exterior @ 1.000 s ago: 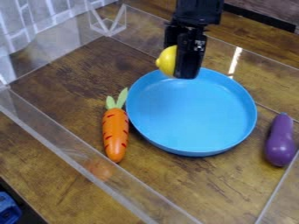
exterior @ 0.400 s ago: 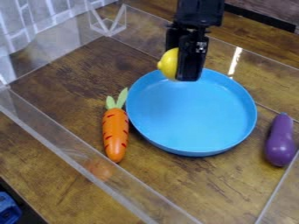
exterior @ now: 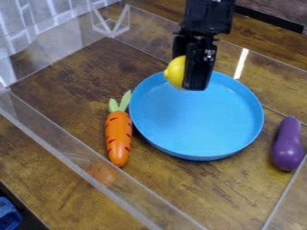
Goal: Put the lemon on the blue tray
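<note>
The lemon (exterior: 177, 72), small, smooth and bright yellow, is held between the fingers of my black gripper (exterior: 188, 72), which comes down from the top of the view. The jaws are closed on the fruit, and its right part is hidden by a finger. It hangs over the far left rim of the blue tray (exterior: 222, 135), a large round blue plate with a shallow raised rim in the middle of the wooden table. The tray has nothing on it.
An orange carrot with a green top (exterior: 117, 135) lies just left of the tray. A purple eggplant (exterior: 286, 144) lies at its right edge. Clear plastic walls (exterior: 72, 144) fence the table along the front left and the back.
The gripper with the lemon has drifted very slightly to the right, toward the tray's inside. Nothing else has moved.
</note>
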